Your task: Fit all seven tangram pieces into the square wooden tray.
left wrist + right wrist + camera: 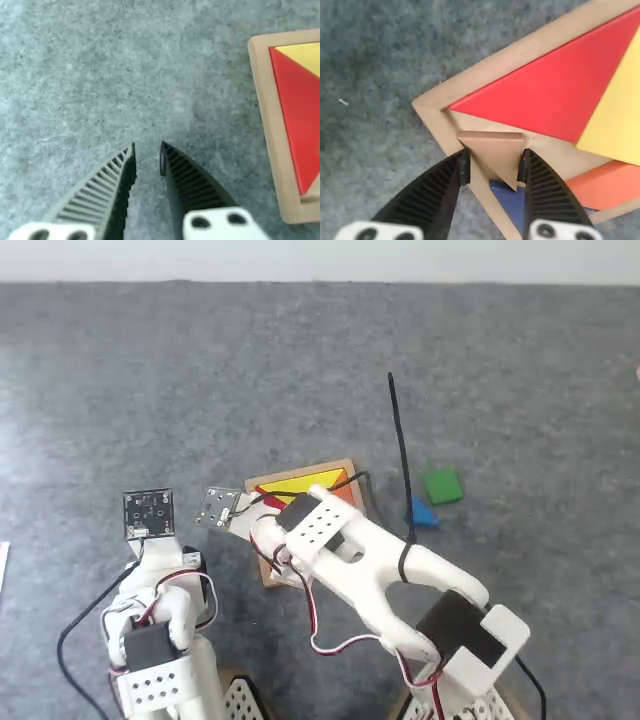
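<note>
Probably about halfway: red piece [555, 95] and yellow piece [615, 120] are seated in the tray [432, 107] just past the right tool [493, 165], which is clamped on a tan triangle [495, 147], a green piece [442, 485] is left lying well off it, and the left tool [147, 150] is parted, empty.

My left arm [160, 640] sits folded back close to its base. Its end effector [147, 150] points downward, fingers a narrow gap apart with nothing between them. My right arm [370, 560] stretches forward and toward the left arm's side, and its end effector [493, 167] is pinched on a tan triangle [492, 150].
</note>
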Robot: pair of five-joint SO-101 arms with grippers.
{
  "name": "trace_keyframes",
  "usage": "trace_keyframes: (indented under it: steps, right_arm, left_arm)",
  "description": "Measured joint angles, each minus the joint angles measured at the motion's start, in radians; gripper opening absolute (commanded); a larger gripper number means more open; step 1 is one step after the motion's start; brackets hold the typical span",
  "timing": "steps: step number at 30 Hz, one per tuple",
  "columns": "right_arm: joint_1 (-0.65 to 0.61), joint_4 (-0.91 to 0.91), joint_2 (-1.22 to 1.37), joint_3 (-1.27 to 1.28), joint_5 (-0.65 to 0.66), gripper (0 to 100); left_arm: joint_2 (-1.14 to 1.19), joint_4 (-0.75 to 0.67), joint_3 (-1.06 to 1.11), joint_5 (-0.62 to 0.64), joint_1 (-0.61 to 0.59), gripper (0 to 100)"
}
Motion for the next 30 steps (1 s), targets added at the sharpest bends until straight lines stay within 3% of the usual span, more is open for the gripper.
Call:
trace_keyframes:
  steps: [3,7,19,26,30]
  right_arm:
    - [0.000,0.000,0.000,0.000,-0.020,14.8]
    - [0.000,-0.003,0.000,0.000,-0.043,2.8]
    - [-0.021,0.002,0.002,-0.051,-0.137,15.6]
    - [0.000,0.173,-0.003,-0.169,-0.137,19.6]
    - [0.077,0.256,-0.118,-0.181,-0.135,19.5]
  left_arm:
    - [0.000,0.000,0.000,0.000,0.000,8]
    - [0.000,0.000,0.000,0.000,0.000,8]
    - [0.000,0.000,0.000,0.000,0.000,8]
    - [0.000,0.000,0.000,0.000,0.000,8]
    - [0.000,0.000,0.000,0.000,0.000,8]
